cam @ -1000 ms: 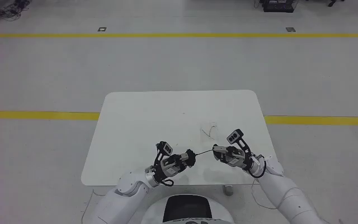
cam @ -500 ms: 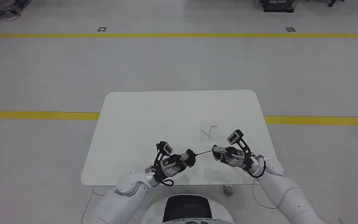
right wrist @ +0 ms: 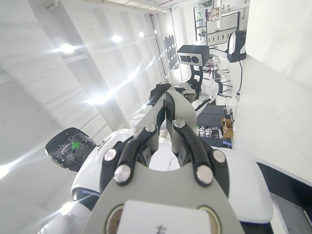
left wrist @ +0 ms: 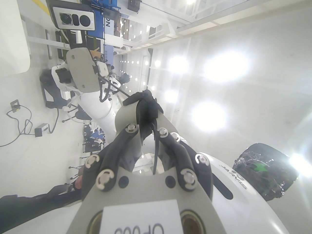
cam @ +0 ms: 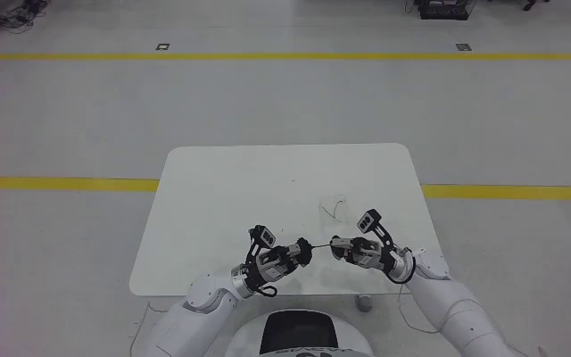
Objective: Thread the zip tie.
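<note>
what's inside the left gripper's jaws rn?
A black zip tie, its strap running back between the shut jaws of the left gripper toward the wrist. The stretch pinched at the tips is covered, so which end is held can't be seen.

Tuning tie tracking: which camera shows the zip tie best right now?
Left wrist view: the zip tie is a clear black strap running down from the shut fingertips of the left gripper. Top view gives a thin dark line between the two grippers. Right wrist view: right gripper shut, tie hidden between its pads.
</note>
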### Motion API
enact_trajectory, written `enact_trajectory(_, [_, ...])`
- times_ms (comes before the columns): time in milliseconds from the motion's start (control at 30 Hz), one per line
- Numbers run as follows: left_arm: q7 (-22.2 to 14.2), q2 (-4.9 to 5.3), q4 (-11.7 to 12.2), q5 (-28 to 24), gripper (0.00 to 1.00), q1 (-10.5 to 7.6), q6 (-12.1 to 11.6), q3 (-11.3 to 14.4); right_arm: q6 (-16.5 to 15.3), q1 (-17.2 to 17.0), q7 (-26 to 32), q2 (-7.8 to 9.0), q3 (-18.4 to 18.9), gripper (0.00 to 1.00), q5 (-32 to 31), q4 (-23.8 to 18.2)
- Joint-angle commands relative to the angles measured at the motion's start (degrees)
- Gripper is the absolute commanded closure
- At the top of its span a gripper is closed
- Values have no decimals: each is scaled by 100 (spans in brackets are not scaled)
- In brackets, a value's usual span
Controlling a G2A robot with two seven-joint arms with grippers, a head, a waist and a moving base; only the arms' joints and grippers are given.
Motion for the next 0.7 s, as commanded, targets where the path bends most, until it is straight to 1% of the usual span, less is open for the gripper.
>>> enact_trajectory(0, [0, 0, 0, 0, 100, 0, 0, 0, 13, 14, -32, -6, -21, 100, -57, 10])
enact_trajectory(200, [0, 0, 0, 0, 100, 0, 0, 0, 41, 55, -101, -19, -64, 100, -194, 47])
enact_trajectory(667, [0, 0, 0, 0, 100, 0, 0, 0, 42, 88, -94, -41, -88, 100, -261, 160])
